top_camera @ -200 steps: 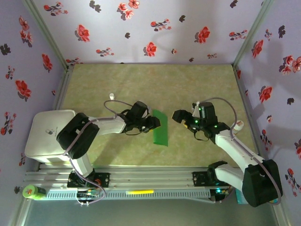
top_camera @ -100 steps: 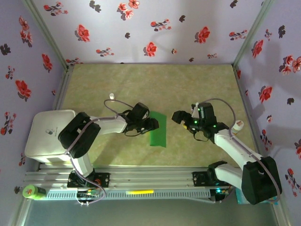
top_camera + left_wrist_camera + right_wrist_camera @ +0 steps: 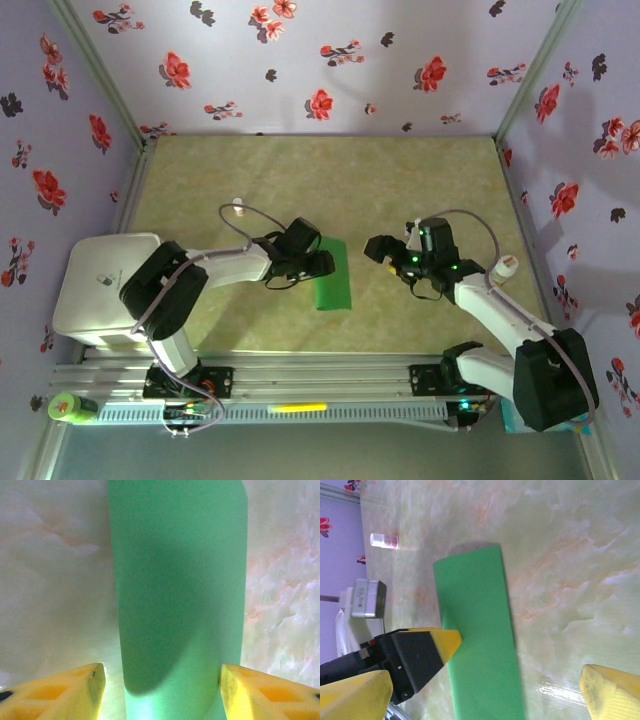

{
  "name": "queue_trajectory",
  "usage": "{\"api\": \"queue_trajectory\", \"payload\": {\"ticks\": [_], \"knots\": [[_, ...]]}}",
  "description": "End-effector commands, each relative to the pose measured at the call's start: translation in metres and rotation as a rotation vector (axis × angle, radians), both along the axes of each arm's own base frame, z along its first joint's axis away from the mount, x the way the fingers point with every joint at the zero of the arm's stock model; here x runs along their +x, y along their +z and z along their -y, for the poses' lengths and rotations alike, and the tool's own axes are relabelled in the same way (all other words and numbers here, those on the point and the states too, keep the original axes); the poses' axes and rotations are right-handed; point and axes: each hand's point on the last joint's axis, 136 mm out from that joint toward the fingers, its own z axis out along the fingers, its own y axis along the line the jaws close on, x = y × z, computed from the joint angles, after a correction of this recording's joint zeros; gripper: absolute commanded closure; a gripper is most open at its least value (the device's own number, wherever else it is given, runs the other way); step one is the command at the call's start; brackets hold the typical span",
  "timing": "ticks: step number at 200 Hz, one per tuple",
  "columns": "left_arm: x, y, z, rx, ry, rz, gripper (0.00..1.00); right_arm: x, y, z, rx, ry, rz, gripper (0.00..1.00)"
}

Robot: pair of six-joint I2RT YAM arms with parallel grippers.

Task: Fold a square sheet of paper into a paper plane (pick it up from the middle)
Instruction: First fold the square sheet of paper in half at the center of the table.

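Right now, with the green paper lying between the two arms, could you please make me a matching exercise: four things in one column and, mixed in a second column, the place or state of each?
Things
1. sheet of paper
2. left gripper
3. right gripper
4. small white bottle

Place or state
A. open, to the right of the paper and apart from it
B. stands toward the far left of the table
C. a narrow green strip lying on the table
D. open, one finger on each side of the strip

Pairs: 1-C, 2-D, 3-A, 4-B
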Motion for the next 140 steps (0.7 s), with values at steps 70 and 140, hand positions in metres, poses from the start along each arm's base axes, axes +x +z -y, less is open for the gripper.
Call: {"api": "queue_trajectory", "payload": {"ticks": [70,140], "knots": [[-0.001,-0.002,-0.016,0.101,0.000,0.025,0.41,-0.001,-0.004,-0.013,0.025,0.034,-0.011,0.04],[0.000,-0.016,-0.028,0.176,0.042,-0.010,0.41,-0.002,-0.006,-0.016,0.023,0.047,-0.015,0.05]]}}
